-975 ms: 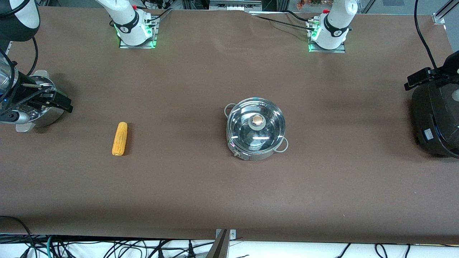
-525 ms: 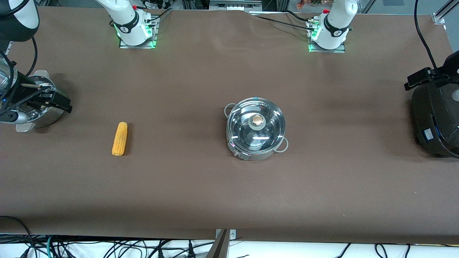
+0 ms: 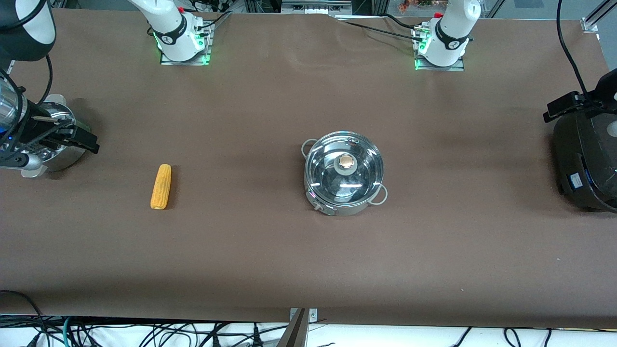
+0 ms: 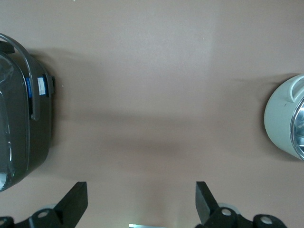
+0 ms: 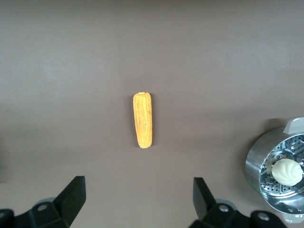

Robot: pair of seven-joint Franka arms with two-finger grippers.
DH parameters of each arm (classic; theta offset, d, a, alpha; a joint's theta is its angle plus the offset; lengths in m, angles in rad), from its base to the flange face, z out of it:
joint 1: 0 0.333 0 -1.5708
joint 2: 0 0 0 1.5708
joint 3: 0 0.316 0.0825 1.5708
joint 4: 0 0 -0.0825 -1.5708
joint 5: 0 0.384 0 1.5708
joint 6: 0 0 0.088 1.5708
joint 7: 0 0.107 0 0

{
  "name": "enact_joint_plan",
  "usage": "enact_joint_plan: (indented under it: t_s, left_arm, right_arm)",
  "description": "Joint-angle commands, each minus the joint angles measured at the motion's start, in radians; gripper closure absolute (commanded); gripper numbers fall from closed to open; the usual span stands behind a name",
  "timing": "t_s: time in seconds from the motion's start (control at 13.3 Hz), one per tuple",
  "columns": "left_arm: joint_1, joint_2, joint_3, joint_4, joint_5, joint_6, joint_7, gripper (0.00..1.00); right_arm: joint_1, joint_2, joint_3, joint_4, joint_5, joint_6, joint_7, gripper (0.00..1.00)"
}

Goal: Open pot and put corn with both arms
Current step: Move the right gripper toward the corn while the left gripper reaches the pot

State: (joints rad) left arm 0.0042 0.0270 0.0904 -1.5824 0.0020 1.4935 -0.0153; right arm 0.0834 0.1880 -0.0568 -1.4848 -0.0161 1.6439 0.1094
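The pot (image 3: pixel 344 180) stands mid-table with its clear glass lid and tan knob (image 3: pixel 345 161) on it. Its edge also shows in the left wrist view (image 4: pixel 284 118). The corn (image 3: pixel 161 186) lies flat on the brown table toward the right arm's end, and shows in the right wrist view (image 5: pixel 143 119). My right gripper (image 5: pixel 139 186) is open and empty, high over the table beside the corn; in the front view it (image 3: pixel 81 140) is over the steamer pot. My left gripper (image 4: pixel 141 191) is open and empty, high over bare table between the pot and the rice cooker.
A steel steamer pot (image 5: pixel 266 166) with a white bun (image 5: pixel 286 172) stands at the right arm's end of the table. A large black rice cooker (image 3: pixel 585 159) stands at the left arm's end and shows in the left wrist view (image 4: pixel 21 118).
The right arm's hand has shifted very slightly. The pot, lid and corn have not moved.
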Motion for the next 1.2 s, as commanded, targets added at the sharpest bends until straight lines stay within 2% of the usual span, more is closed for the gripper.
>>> enact_joint_plan:
  t_s: [0.0, 0.6, 0.82, 0.97, 1.12]
  left_arm:
    - [0.000, 0.014, -0.001, 0.022, 0.013, 0.007, 0.012, 0.00]
    - [0.000, 0.045, -0.004, 0.015, -0.002, 0.039, 0.024, 0.00]
    - [-0.013, 0.056, -0.009, -0.017, -0.016, 0.039, 0.024, 0.00]
    - [-0.015, 0.077, -0.056, -0.019, -0.094, 0.041, -0.008, 0.00]
    - [-0.024, 0.115, -0.119, -0.014, -0.096, 0.053, -0.114, 0.00]
  right_arm:
    - [-0.004, 0.028, 0.003, 0.009, -0.002, 0.023, 0.001, 0.00]
    - [-0.002, 0.129, 0.005, 0.000, 0.004, 0.143, 0.067, 0.00]
    - [0.001, 0.160, 0.006, -0.006, 0.005, 0.166, 0.062, 0.00]
    - [0.001, 0.171, 0.006, -0.040, 0.005, 0.213, 0.053, 0.00]
    - [0.002, 0.171, 0.008, -0.084, 0.031, 0.255, 0.053, 0.00]
